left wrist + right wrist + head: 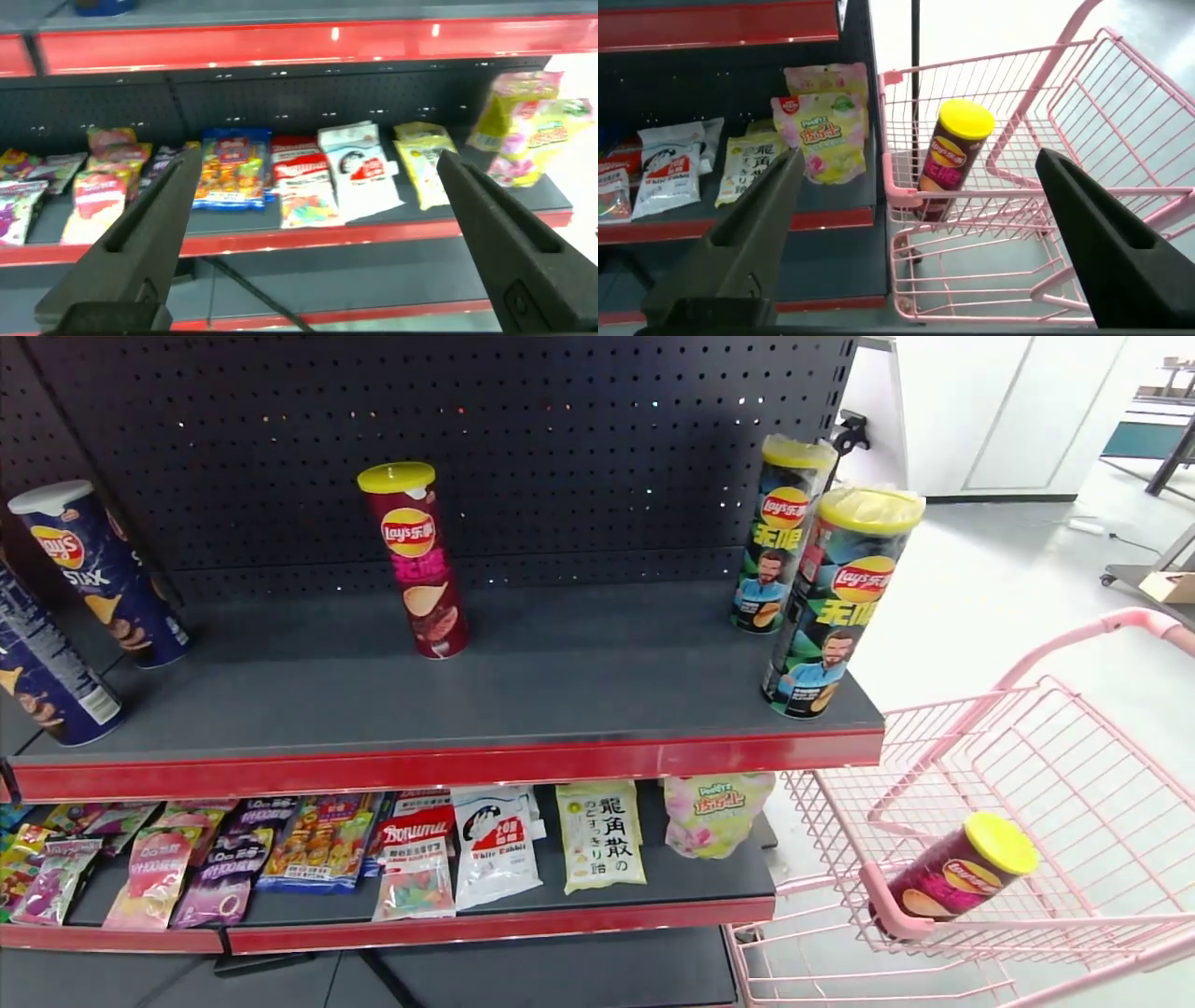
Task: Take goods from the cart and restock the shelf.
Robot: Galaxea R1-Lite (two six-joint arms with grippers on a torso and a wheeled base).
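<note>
Pink cart (1130,618) holds 1 can (952,877), seemingly tilted, lid uppermost.

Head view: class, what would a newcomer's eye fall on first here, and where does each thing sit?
The pink cart at the right stands out, with a maroon can, yellow-lidded, leaning in its corner nearest the shelves. On the upper shelf a second maroon can stands alone near the middle, and a dark can stands at the right front corner with a twin can behind it.

Head above, wrists toward lower shelf (280,245)
</note>
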